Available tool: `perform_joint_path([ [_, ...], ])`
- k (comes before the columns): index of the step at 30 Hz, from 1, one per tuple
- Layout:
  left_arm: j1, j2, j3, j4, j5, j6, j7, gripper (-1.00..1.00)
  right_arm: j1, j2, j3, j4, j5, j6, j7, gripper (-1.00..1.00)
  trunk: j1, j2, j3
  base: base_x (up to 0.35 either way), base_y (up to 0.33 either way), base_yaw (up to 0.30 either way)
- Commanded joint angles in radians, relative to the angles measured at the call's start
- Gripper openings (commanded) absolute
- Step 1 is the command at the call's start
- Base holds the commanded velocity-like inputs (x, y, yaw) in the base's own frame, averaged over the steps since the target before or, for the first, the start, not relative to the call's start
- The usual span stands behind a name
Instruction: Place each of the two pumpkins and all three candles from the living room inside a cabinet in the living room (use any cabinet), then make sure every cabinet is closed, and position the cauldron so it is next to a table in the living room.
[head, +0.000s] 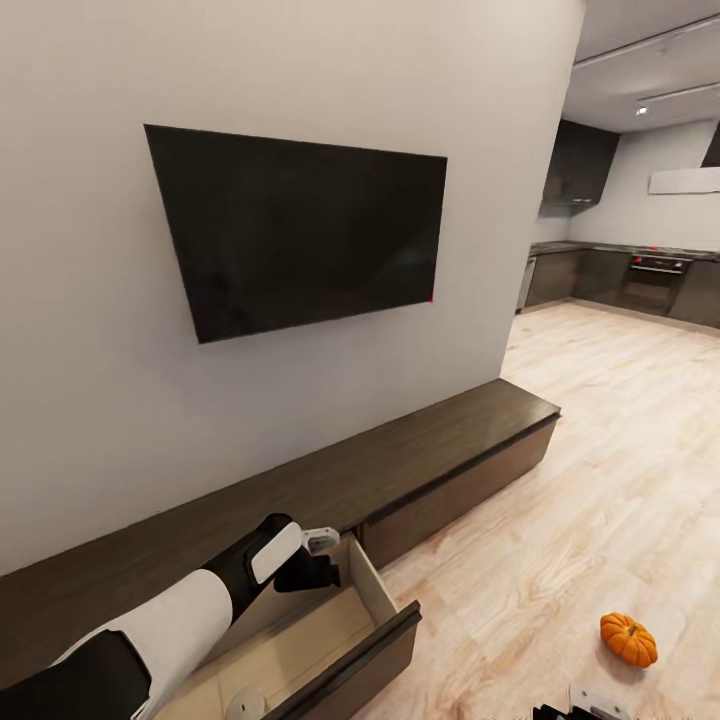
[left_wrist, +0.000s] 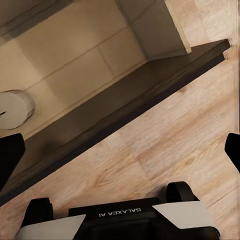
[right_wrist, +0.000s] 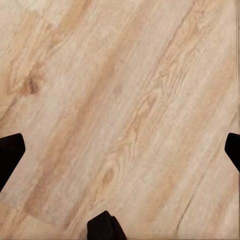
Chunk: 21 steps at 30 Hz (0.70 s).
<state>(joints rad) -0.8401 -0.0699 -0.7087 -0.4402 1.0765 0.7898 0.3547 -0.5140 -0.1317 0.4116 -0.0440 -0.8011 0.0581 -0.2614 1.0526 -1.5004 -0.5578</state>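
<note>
Both pairs of jaws stand wide apart and hold nothing. The left gripper (left_wrist: 120, 145) hangs over the open drawer (head: 385, 625) of the cabinet (head: 440, 455). Beneath it lies the drawer's dark front edge, and a white candle (left_wrist: 14, 109) rests on the pale drawer bottom off to one side. The right gripper (right_wrist: 120, 150) faces bare wooden floor (right_wrist: 130, 100). A pumpkin (head: 628, 639) sits on the floor, well apart from the drawer.

Head view high over the open cabinet (head: 330, 640) drawer, shared with left wrist; right wrist floorward.
</note>
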Motion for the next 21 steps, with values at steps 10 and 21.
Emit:
perform_joint_path([
  [10, 0.001, 0.001, 0.0, 0.0, -0.001, -0.001, 0.004, 1.0, 0.0, -0.005, -0.007, 0.003, -0.002, 0.001, 0.007, 1.0, -0.038, 0.07, 0.031, 0.0, 0.0, -0.261],
  [21, 0.001, 0.001, 0.0, 0.0, 0.0, 0.0, 0.004, 1.0, 0.006, 0.0, -0.008, 0.015, -0.003, -0.012, 0.008, 1.0, -0.081, 0.147, 0.058, 0.0, 0.0, -0.249],
])
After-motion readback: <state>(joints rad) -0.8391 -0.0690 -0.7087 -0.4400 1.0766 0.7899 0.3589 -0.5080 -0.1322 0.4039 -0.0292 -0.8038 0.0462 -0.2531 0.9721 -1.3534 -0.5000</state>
